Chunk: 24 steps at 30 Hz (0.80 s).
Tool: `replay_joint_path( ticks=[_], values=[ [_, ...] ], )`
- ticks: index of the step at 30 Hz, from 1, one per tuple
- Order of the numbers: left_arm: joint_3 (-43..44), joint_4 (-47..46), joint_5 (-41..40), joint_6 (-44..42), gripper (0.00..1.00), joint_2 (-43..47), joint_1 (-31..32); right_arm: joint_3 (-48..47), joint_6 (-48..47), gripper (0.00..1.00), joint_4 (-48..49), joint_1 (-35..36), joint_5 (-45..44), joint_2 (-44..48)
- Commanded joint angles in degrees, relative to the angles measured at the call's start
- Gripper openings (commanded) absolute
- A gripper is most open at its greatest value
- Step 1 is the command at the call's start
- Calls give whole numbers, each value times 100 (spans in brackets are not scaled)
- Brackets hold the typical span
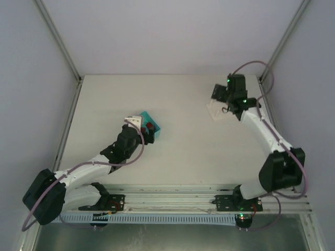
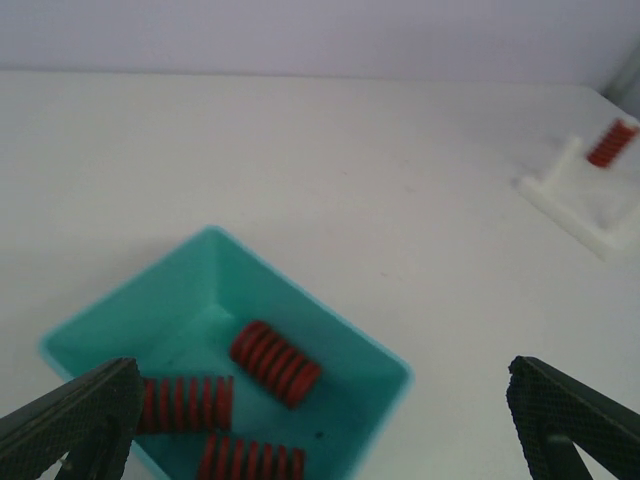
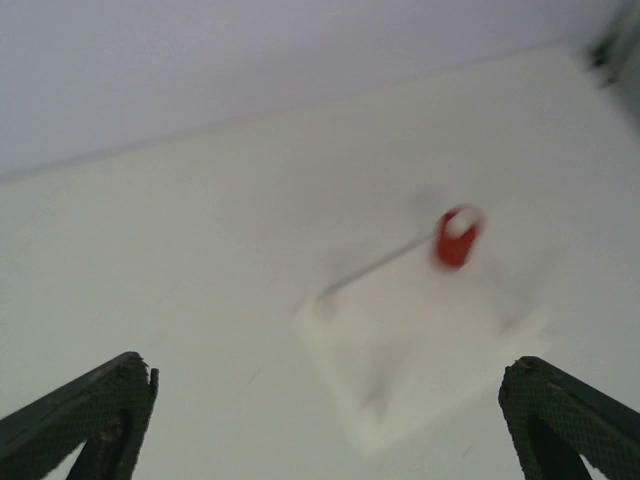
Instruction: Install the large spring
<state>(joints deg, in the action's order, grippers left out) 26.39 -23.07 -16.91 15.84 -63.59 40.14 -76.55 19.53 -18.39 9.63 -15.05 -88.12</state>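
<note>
Although the right wrist picture is blurred, I can see the spring (image 3: 458, 236) standing upright on the base (image 3: 420, 350), toward the 1 o'clock part of it, with something pale inside its top opening. My right gripper (image 3: 325, 400) hangs above the base with its jaws released wide. Nothing is between the fingers (image 3: 80, 420), and they do not touch the spring.

From the top camera, the base lies toward 2 o'clock on the table (image 1: 183, 157), partly under the right gripper. The bin (image 2: 130, 290) is near the middle of the table, a little toward 9 o'clock and well apart from the base. Three spare springs (image 2: 275, 362) lie on their sides in it. My left gripper (image 2: 320, 400) hangs just over the bin, jaws released wide and grasping nothing. In its camera, the base with the spring is at 2 o'clock from the bin.
</note>
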Motion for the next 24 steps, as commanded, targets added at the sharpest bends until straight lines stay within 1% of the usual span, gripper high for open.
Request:
replay_joint_path(
  ticks=[1,4,7,8,10,12,14,15,17,19,24],
  values=[
    [849,1044,-575,998,99,-246,-216,640,220,99,-593,726,585,684],
    [1479,1799,-436,1847,99,-557,-436,867,114,99,-856,1267,484,1088],
    [2105,2665,-595,2710,99,-850,-556,1289,35,99,-767,1543,581,1495],
    [2247,2824,-583,2882,97,-914,-567,1489,23,99,-636,1583,597,1641],
    [2377,2900,-513,3072,88,-984,-595,1926,30,99,-221,1618,589,1966],
    [2377,2722,-367,3130,77,-1049,-593,2233,145,99,13,1621,678,2157],
    [2429,2666,-288,3181,63,-1204,-609,2328,61,99,72,1629,722,2275],
    [2480,2698,-258,3232,57,-1280,-630,2355,4,99,80,1638,595,2330],
    [2589,2772,-211,3395,48,-1496,-668,2420,-61,99,92,1639,222,2423],
    [2635,2788,-160,3594,43,-1717,-695,2536,-103,99,159,1638,-17,2526],
    [2753,2702,146,3697,39,-2301,-804,2810,-151,99,478,1639,-105,2742]
  ],
)
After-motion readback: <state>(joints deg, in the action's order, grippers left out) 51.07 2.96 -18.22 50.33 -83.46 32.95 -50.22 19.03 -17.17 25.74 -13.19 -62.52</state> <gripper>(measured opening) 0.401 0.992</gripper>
